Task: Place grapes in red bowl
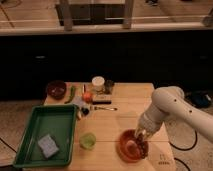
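The red bowl (pixel 129 146) sits on the wooden table (pixel 125 107) near its front right corner. My gripper (pixel 141 136) hangs from the white arm (pixel 167 107) just above the bowl's right rim. The grapes (pixel 143 147), a small dark bunch, show directly under the gripper at the right side of the bowl, over its inside. I cannot tell whether they hang from the gripper or rest in the bowl.
A green cup (pixel 88 140) stands left of the red bowl. A green tray (pixel 47 125) with a grey-blue sponge (pixel 48 145) fills the front left. A maroon bowl (pixel 56 89), a green vegetable (pixel 72 93), an orange fruit (pixel 88 96), a white jar (pixel 98 83) and a utensil (pixel 102 108) lie at the back.
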